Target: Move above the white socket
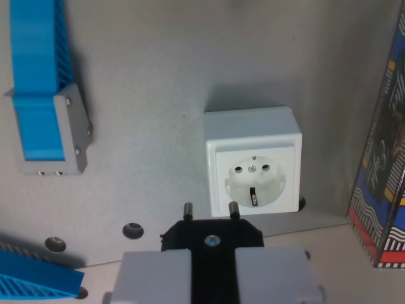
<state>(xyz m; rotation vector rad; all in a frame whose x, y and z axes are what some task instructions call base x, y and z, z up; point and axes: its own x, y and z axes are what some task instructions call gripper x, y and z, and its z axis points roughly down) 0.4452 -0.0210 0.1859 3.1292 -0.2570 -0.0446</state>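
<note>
The white socket (254,164) stands on the grey plate, right of the wrist view's middle, its round face with two holes turned toward the camera. My gripper (212,269) is at the bottom of the view, shut on a black plug (212,237). The plug's two metal pins (210,209) point up in the view, just below and to the left of the socket's face. The pins are close to the socket's lower edge but not inside its holes.
A blue ribbed part in a grey bracket (47,107) hangs at the wrist view's left. Another blue ribbed piece (35,278) lies at the bottom left. A patterned box (386,171) stands at the right edge. Screw holes (133,229) dot the plate.
</note>
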